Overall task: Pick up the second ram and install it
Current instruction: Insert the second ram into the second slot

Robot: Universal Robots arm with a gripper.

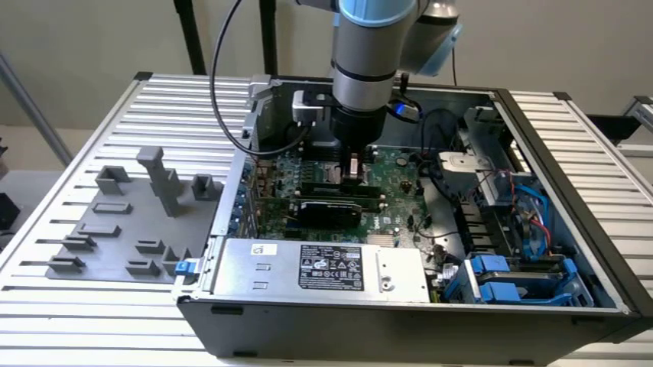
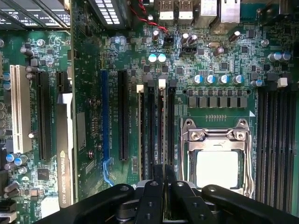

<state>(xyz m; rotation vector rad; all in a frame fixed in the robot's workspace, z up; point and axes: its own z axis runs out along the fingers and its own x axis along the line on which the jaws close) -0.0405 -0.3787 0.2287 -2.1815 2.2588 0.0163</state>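
My gripper (image 1: 352, 174) is down inside the open computer case, right over the motherboard (image 1: 393, 195). In the wrist view its black fingers (image 2: 152, 196) stand close together. The second ram (image 2: 163, 130) shows edge-on as a thin dark stick running out from between them. It lies along a long black memory slot with a white clip (image 2: 162, 84) at its far end. The gripper (image 2: 163, 179) is shut on the stick. I cannot tell how deep the stick sits in the slot. The neighbouring slot (image 2: 150, 126) looks filled too.
The CPU socket (image 2: 217, 158) lies close beside the slots, and a graphics card (image 2: 65, 154) on the other side. More black slots (image 2: 275, 140) run past the socket. In the exterior view, the power supply (image 1: 316, 267) and cables (image 1: 510, 199) crowd the case. Grey holder blocks (image 1: 133, 222) stand outside.
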